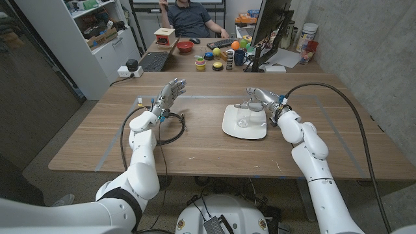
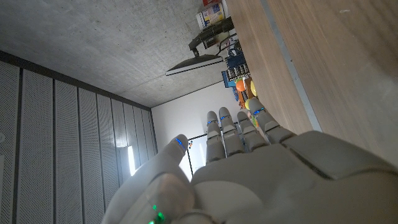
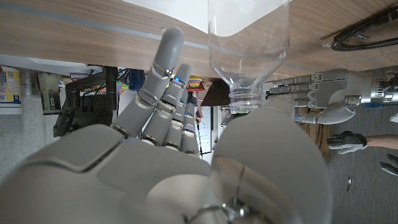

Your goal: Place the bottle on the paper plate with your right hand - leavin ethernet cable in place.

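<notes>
A clear plastic bottle (image 1: 244,118) stands upright on the white paper plate (image 1: 255,130) at the table's middle right. My right hand (image 1: 261,99) is around the bottle's top, fingers stretched out. In the right wrist view the bottle (image 3: 249,56) sits between the thumb and the straight fingers (image 3: 163,74), with a visible gap on the finger side, and the plate (image 3: 174,9) lies under it. The black ethernet cable (image 1: 174,127) lies in a loop left of the plate. My left hand (image 1: 168,95) is raised over the cable's far side, fingers apart and holding nothing.
The far end of the wooden table (image 1: 214,153) holds a monitor (image 1: 270,26), a keyboard (image 1: 154,62), a red bowl (image 1: 185,47) and small toys. A person (image 1: 190,16) sits behind them. A thick black hose (image 1: 354,110) arcs over the table's right side.
</notes>
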{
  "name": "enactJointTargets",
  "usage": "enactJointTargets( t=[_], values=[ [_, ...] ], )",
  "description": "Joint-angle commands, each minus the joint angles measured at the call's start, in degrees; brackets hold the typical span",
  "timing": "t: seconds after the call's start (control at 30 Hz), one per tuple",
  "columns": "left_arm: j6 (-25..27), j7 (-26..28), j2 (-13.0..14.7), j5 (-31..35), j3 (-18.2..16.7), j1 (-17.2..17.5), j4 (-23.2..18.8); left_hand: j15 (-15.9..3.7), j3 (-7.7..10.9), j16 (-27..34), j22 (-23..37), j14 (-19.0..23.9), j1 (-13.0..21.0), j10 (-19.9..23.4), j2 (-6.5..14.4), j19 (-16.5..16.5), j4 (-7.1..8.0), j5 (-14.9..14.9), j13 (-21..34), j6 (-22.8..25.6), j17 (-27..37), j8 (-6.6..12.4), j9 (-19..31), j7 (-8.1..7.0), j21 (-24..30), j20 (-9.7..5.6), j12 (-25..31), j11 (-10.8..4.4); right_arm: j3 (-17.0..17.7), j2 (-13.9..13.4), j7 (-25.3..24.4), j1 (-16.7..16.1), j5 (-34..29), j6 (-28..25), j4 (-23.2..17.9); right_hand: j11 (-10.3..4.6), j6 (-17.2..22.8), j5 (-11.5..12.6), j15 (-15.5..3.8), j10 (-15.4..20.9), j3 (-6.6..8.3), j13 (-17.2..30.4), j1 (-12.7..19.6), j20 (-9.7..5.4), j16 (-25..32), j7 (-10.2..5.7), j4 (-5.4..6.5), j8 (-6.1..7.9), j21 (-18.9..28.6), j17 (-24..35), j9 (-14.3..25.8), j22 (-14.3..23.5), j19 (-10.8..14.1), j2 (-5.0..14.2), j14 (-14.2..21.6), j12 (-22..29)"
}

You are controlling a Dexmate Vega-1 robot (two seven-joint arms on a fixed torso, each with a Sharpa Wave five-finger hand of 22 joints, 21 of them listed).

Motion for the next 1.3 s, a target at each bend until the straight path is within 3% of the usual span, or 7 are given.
enactJointTargets(
  t=[0.03, 1.3],
  values=[
    [-0.2, 0.1, 0.2, 0.2, -0.1, -0.1, 0.2, -2.61, -0.2, 0.0, 0.2, -0.2, -0.2, -0.2, 0.3, 0.4, 0.11, 0.6, 0.2, -0.1, 0.1, 0.28, 0.2, 0.14, -0.4, -0.46, 0.3, 0.11, 0.5, 0.3, -0.3, 0.7, 0.1, 0.6, -0.9, 0.12, 0.6, 0.5, -2.16, 0.5, -0.43, 0.3, -0.6, -4.83, 0.4, 0.33, 0.15, 0.34, -0.1, 0.1, 0.1, 0.1, 0.5, -0.07, 0.0, 0.2],
    [-1.3, 0.1, 0.9, -0.2, -0.9, -1.4, 2.8, -2.57, -0.32, 0.0, 0.2, -0.1, -0.2, -0.2, 0.2, 0.5, 0.12, 0.6, 0.2, -0.1, 0.1, 0.28, 0.2, 0.15, -0.6, -0.39, 0.3, 0.04, 2.3, 1.6, -2.3, 3.0, 1.3, 2.9, -3.6, 0.45, 1.5, 1.6, -1.69, 1.0, -2.37, 0.4, -2.4, -4.8, 0.7, 0.74, 0.82, 0.8, -0.6, -0.2, 0.1, 0.5, 1.1, -0.01, 0.5, 0.7]
  ],
)
